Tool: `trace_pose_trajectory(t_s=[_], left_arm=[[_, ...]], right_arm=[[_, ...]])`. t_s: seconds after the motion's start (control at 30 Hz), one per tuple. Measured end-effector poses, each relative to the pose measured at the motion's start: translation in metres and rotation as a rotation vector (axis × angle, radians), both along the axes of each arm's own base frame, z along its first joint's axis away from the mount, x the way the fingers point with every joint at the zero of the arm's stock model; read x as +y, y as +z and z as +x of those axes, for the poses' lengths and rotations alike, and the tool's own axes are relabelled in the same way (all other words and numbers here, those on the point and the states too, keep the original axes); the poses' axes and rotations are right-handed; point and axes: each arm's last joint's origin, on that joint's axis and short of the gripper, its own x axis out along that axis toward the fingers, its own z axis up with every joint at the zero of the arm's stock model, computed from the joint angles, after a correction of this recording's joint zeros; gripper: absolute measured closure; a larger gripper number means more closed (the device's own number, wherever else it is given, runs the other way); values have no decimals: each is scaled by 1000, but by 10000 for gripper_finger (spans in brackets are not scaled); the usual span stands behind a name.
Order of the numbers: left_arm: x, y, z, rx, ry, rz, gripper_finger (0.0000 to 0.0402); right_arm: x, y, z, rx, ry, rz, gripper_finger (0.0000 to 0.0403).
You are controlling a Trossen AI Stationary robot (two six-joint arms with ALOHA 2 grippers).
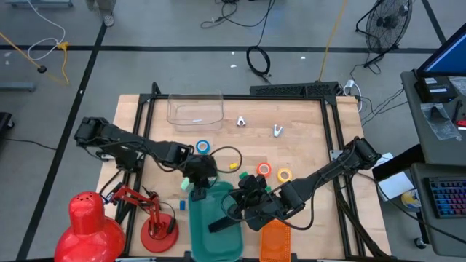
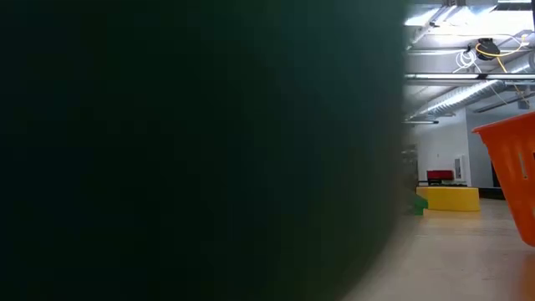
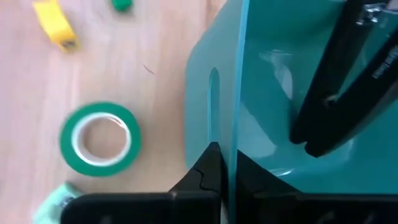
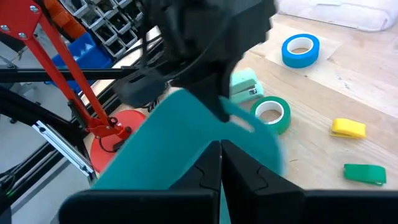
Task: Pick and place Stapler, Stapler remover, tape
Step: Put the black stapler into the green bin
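A teal bin [image 1: 215, 218] stands near the table's front edge. My left gripper [image 3: 227, 174] is shut on the bin's far rim. My right gripper [image 4: 219, 168] is shut and empty over its inside. The green tape [image 3: 99, 138] lies on the wood just beyond the bin. The blue tape [image 1: 203, 148], orange tape [image 1: 263, 169] and yellow tape [image 1: 284, 175] lie farther out. Two small pale things [image 1: 241, 121], perhaps stapler removers, lie near the far edge. My left gripper pinches the teal bin's thin wall at its rim [image 3: 239, 118], one finger inside the bin and one outside. The fingers slant down from the table's left and far side. My right gripper holds its two fingers shut, clear of the bin's rim [image 4: 205, 134], coming slanting down from the right. The bin's edge shows well beyond the fingertips.
An orange bin [image 1: 275, 244] stands right of the teal one. A clear container [image 1: 195, 109] sits at the far side. Small yellow [image 4: 348, 127], green [image 4: 365, 173] and mint [image 4: 244, 84] blocks lie on the wood. A red lamp [image 1: 91, 222] and red stand [image 1: 154, 222] are at front left.
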Motion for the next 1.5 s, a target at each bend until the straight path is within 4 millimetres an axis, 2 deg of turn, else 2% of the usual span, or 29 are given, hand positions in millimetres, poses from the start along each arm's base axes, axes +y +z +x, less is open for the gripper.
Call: trace_pose_trajectory(t_s=[0.23, 0.33, 0.5, 0.57, 0.73, 0.87, 0.97, 1.13, 1.5], left_arm=[[17, 2, 7, -49, 9, -39, 400], [21, -6, 14, -38, 1, -75, 400], [14, -25, 30, 7, -40, -115, 401], [8, -27, 39, 19, -66, -102, 401], [4, -12, 59, -1, -101, -13, 401], [9, 14, 68, -67, -109, 28, 401], [17, 20, 67, -33, -103, 45, 401], [23, 20, 66, -9, -90, 62, 401], [15, 18, 66, -4, -111, 51, 401]], right_arm=[[0, 0, 0, -4, 3, -1, 403], [0, 0, 0, -2, 7, -7, 403], [0, 0, 0, 1, 10, -12, 403], [0, 0, 0, 2, 10, -13, 403], [0, 0, 0, 2, 10, -13, 403], [1, 0, 0, 1, 12, -12, 403], [3, 0, -1, 1, 18, -12, 403], [4, 0, -2, 1, 22, -12, 403], [5, 0, -2, 1, 23, -13, 403]])
